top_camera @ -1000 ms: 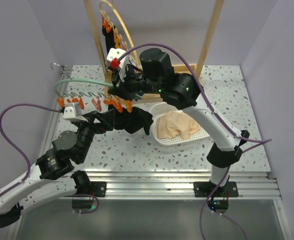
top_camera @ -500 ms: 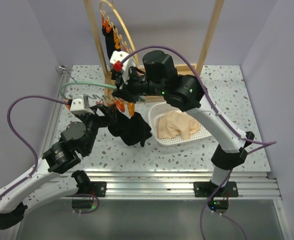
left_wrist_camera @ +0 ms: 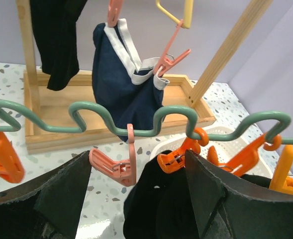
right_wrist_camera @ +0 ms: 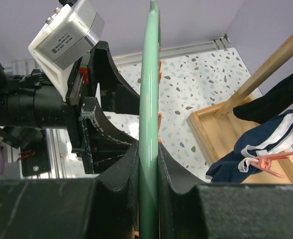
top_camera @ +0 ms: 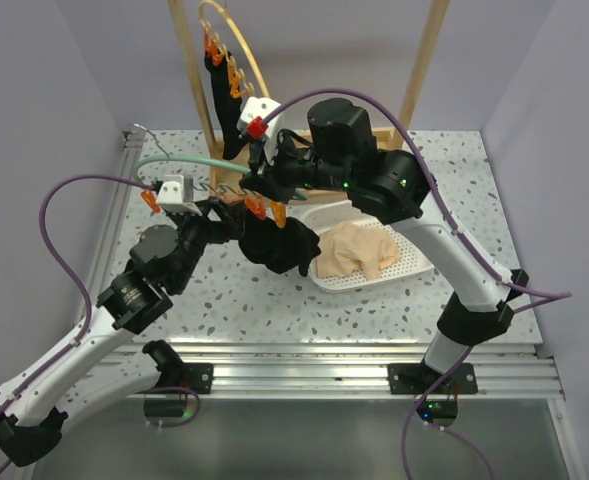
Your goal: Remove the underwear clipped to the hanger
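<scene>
A green wavy hanger [top_camera: 174, 160] [left_wrist_camera: 176, 108] hangs in the air, and my right gripper [top_camera: 257, 180] [right_wrist_camera: 148, 149] is shut on its bar [right_wrist_camera: 149, 74]. A black underwear [top_camera: 279, 248] [left_wrist_camera: 161, 204] hangs from it by an orange clip [left_wrist_camera: 173, 160], beside a bare pink clip [left_wrist_camera: 111, 167]. My left gripper [top_camera: 229, 216] [left_wrist_camera: 141, 199] stands open just under the bar, its fingers [left_wrist_camera: 61, 199] wide on either side of the bare pink clip. A navy underwear with white trim [left_wrist_camera: 121, 84] [right_wrist_camera: 265, 149] and another black one [top_camera: 219, 100] [left_wrist_camera: 56, 40] hang on a yellow hoop hanger behind. A beige underwear [top_camera: 359, 250] lies in the basket.
A white perforated basket [top_camera: 369, 287] sits on the speckled table right of the black cloth. A wooden frame [top_camera: 419, 70] with a tray base [left_wrist_camera: 37, 139] stands at the back. More orange clips [left_wrist_camera: 2, 159] dangle along the green bar. Grey walls close both sides.
Both arms have carried the hanger and the black underwear rightward, toward the basket. My left gripper moved closer under the bar and narrowed slightly.
</scene>
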Tool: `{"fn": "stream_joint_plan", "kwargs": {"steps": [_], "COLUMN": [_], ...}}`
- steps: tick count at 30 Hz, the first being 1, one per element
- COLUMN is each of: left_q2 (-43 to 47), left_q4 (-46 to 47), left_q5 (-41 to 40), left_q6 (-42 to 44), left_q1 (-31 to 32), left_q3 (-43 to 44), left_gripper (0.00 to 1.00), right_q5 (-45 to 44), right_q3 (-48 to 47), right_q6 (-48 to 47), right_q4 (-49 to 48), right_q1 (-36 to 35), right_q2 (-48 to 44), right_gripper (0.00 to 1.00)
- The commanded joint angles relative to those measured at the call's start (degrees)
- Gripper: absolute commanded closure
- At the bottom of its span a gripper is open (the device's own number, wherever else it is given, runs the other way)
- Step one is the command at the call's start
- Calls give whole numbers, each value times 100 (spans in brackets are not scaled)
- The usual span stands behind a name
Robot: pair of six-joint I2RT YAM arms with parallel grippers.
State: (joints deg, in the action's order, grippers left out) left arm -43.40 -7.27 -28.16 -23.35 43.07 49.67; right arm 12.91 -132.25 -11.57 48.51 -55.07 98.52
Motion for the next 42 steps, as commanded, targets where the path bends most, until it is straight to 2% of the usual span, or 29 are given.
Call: {"fn": "stream_joint_plan", "kwargs": {"steps": [1,5,16,30,36,42], "left_q2": [7,138,367,6,463,894], "left_q4": [384,349,156,217,-309,-837], "left_q5": [600,856,751,751,347,311], "left_q6": [7,-134,-345,-398,-608,-863], "left_q1": [-44,-44,-44,-44,-44,-44], "left_q3": [148,87,-80,16,-36,-80], "left_gripper": [22,23,26,31,21,18], "right_q5": [-25,-25,-8,28,-69,-60], "right_q3": [-100,-108,-249,-258,-249,-267], "right_q6": [50,94,138,191,155,173], "right_q4": [-597,-615,-580,-580,-580,-571], "right_q1": [40,66,84,84,93,110], "right_q2": [-254,-202,-61,-26,-35,18], "right_gripper": [100,100,100,100,100,100]}}
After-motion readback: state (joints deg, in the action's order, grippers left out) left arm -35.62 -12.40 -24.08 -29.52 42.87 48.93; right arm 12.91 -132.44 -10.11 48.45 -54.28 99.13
